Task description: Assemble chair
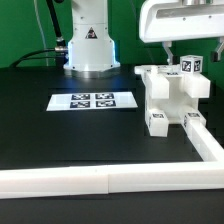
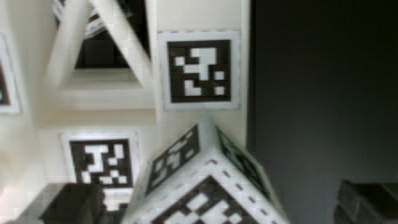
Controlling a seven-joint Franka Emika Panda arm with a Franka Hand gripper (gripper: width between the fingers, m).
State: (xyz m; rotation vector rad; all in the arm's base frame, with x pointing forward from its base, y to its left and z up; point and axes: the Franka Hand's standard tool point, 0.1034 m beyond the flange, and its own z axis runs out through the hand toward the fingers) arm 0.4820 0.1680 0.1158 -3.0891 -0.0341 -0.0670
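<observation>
claw spread wide and gripping nothing, hanging just over the partly built chair on the worktop, at the exterior view's right. step looks like lining up on the top tagged block; next move is closing on it. border rail crowds the chair's base; marker board well apart.

A robotics lab: fixed arm base, marker board, black table.
</observation>
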